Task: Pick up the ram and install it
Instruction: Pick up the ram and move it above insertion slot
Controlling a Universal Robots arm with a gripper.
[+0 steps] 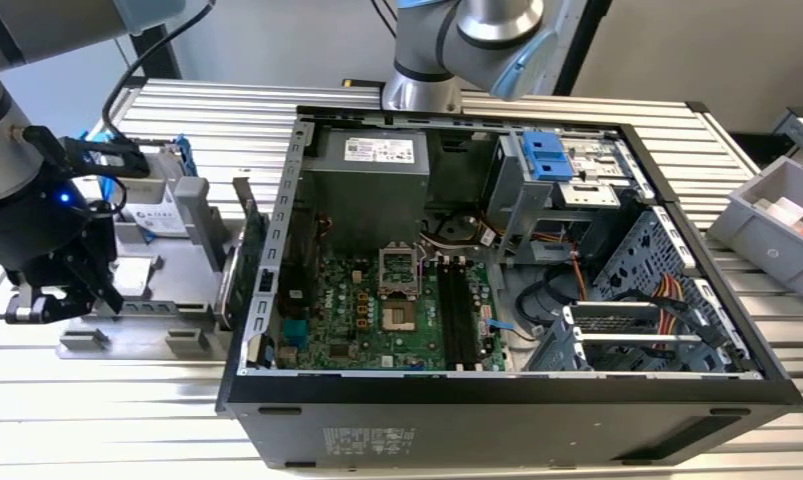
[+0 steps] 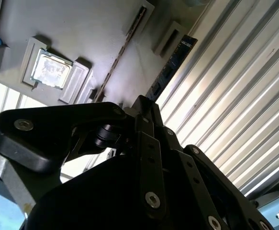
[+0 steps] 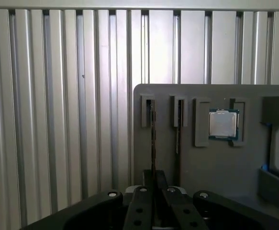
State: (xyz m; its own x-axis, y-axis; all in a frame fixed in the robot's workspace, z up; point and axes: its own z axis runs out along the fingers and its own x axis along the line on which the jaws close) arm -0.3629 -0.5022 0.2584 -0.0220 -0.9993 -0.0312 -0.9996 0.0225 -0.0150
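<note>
Step judged under way: pick-up. The hand (image 3: 153, 175) is narrow, pinched on the ram (image 3: 152, 139), which hangs edge-on just above the grey holder (image 3: 216, 163), nine o'clock from the open case (image 1: 508, 395). Extraction likely called for a straight pull.

I see the ram (image 3: 152, 139) held upright, clear of its slot in the grey holder (image 3: 216, 163), so in the first wrist view it reads as a thin dark line. In the second wrist view its dark blue face (image 2: 174, 62) shows, with dark chips. It is upright, above the slot nearer the holder's edge, its near end passing behind the gripper (image 3: 153, 178)
</note>
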